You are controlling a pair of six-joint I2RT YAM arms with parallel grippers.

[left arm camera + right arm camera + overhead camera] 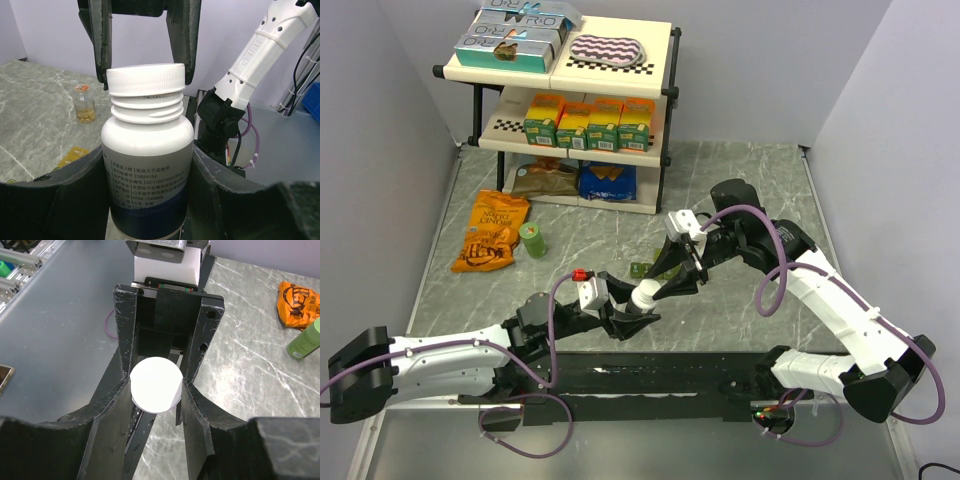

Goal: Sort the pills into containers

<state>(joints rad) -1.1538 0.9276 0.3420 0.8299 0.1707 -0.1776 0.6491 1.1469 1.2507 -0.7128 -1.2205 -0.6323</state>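
Observation:
A white pill bottle (147,150) with a printed label is upright between the fingers of my left gripper (638,305), which is shut on its body. My right gripper (680,275) comes in from above and is shut on the bottle's white ribbed cap (145,80); its dark fingers (102,45) press both sides of the cap. Bare screw threads show just under the cap. From the right wrist, the cap (156,385) is a white disc pinched between my fingers. A yellow bit of the containers (72,154) lies on the table behind. No pills show.
A small glass vial (84,102) with amber contents stands on the marble table. An orange snack bag (492,232) and a green bottle (532,240) lie at the left. A shelf rack (570,100) with boxes stands at the back.

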